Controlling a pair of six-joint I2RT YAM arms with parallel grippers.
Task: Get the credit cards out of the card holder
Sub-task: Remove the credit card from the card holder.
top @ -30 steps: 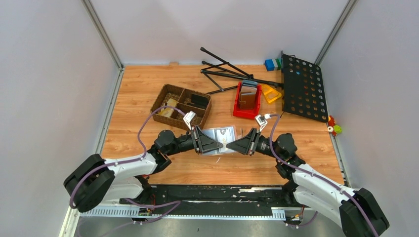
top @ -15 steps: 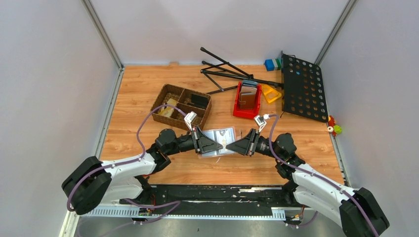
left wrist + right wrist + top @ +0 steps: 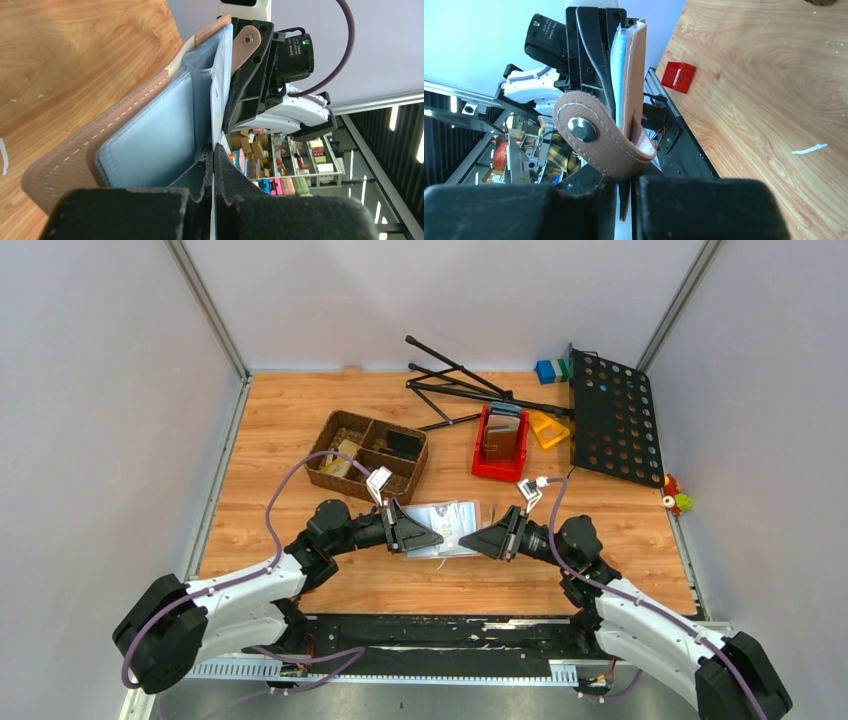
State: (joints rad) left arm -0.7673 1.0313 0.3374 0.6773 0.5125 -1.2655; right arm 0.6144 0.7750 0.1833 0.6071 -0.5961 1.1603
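The card holder is held open over the desk, front centre, between both arms. The left end effector is closed on a thin pale inner leaf of it. The right end effector is clamped narrowly on its brown cover.

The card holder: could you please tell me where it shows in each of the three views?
Top external: card holder at table centre, between the left gripper and right gripper.
Left wrist: card holder centre-left, tan outside, pale blue inside, just above the fingers.
Right wrist: card holder centre-left, its tan snap strap above the fingers.
Shared landmark: the wooden table, in all three.
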